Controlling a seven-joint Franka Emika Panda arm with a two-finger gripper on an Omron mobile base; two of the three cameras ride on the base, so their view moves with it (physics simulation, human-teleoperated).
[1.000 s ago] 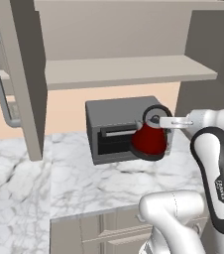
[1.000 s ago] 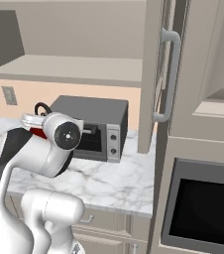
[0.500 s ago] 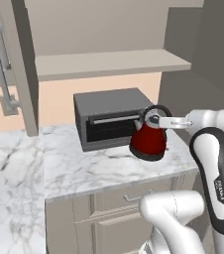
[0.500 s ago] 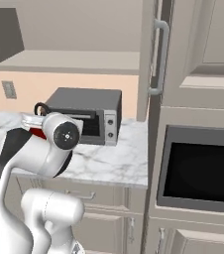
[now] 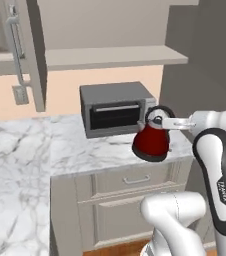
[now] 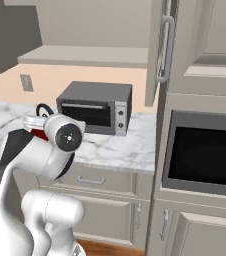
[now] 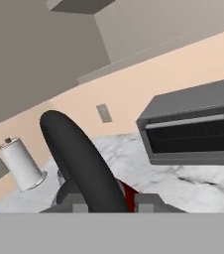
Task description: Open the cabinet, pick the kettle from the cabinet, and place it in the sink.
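Carrying item: kettle (image 5: pixel 151 143), red dome body, silver lid, black loop handle (image 7: pixel 79 158), held in the air above the front edge of the desk (image 5: pixel 30 150), just in front of the toaster oven (image 5: pixel 116 107).

Claw (image 5: pixel 157 121): closed on the kettle's loop handle at its side, reaching in sideways from the arm; in the hand view the handle rises between the finger tips and fills the gap.

Cabinet (image 5: pixel 30 50): left door swung open with its bar handle facing out, beige shelf (image 5: pixel 115 56) bare where it shows. Right door (image 6: pixel 160 50) also open, seen edge-on in the right base view.

Sink: location cannot be told from these views.

Other stock: wall oven (image 6: pixel 205 155) to the right; white paper towel roll (image 7: pixel 22 163) standing on the desk by the wall in the hand view.

Stage, judged: kettle is out of the cabinet, transport to the sink under way.

Risks, judged:
- Kettle hangs from a round handle, so it may swing or rotate in the grip during base travel.
- Body sits low and close to the toaster oven; a sideways sweep could clip it.
- The open left door juts into the path toward the left.
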